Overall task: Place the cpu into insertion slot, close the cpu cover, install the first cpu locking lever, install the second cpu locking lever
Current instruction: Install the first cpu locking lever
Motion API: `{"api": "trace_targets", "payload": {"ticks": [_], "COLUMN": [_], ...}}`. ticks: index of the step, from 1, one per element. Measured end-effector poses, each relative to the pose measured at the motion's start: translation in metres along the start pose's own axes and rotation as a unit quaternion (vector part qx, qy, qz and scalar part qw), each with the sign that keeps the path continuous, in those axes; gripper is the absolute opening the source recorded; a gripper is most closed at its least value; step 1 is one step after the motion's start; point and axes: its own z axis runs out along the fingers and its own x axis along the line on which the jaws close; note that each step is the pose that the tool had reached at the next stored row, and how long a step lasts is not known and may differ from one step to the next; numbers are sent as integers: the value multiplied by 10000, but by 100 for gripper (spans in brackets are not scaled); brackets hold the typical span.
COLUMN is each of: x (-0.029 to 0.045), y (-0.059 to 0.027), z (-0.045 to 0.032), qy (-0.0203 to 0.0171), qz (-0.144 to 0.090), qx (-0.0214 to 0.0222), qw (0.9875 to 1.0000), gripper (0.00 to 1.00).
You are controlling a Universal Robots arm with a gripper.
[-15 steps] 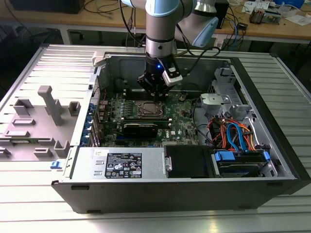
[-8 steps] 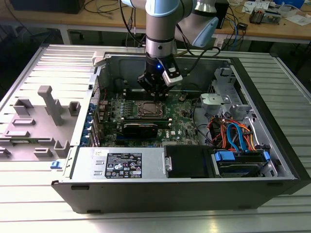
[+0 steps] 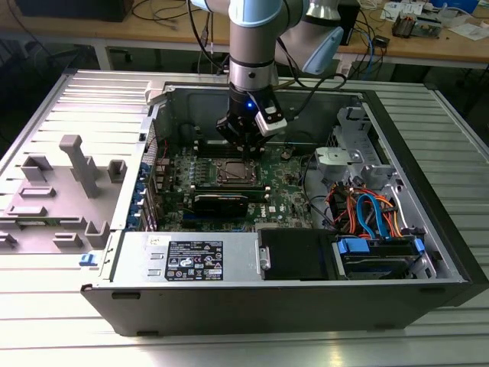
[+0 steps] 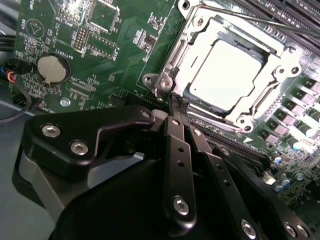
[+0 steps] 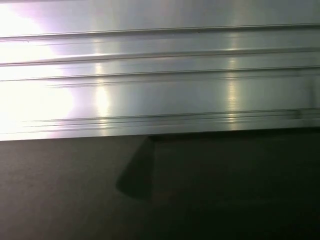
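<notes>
cpu [image 4: 227, 75] seated in slot, upper right of second wrist view, cover [image 4: 175, 60] down | gripper [image 4: 178, 102] fingers pressed together, empty, at cover's corner | advised: slow, steady push on lever.

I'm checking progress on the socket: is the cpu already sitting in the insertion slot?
Yes, in the second wrist view the silver-topped cpu lies inside the insertion slot, framed by the cpu cover, with the gripper at the socket's edge.
</notes>
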Motion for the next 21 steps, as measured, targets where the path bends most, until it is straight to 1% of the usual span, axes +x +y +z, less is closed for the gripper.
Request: {"api": "trace_targets", "payload": {"ticks": [1, 2, 5, 8, 9, 11, 21], "x": [0, -1, 0, -1, 0, -3, -3], "y": [0, 1, 0, 0, -1, -1, -1], "z": [0, 0, -8, -16, -18, -21, -23], "qy": [-1, -3, -4, -5, -5, -6, -6], "qz": [-1, -1, -1, -2, -2, -3, -3], "qx": [10, 36, 74, 86, 109, 131, 137], "qw": [10000, 10000, 10000, 10000, 9999, 9999, 9999], "gripper": [11, 11, 11, 11, 11, 11, 11]}}
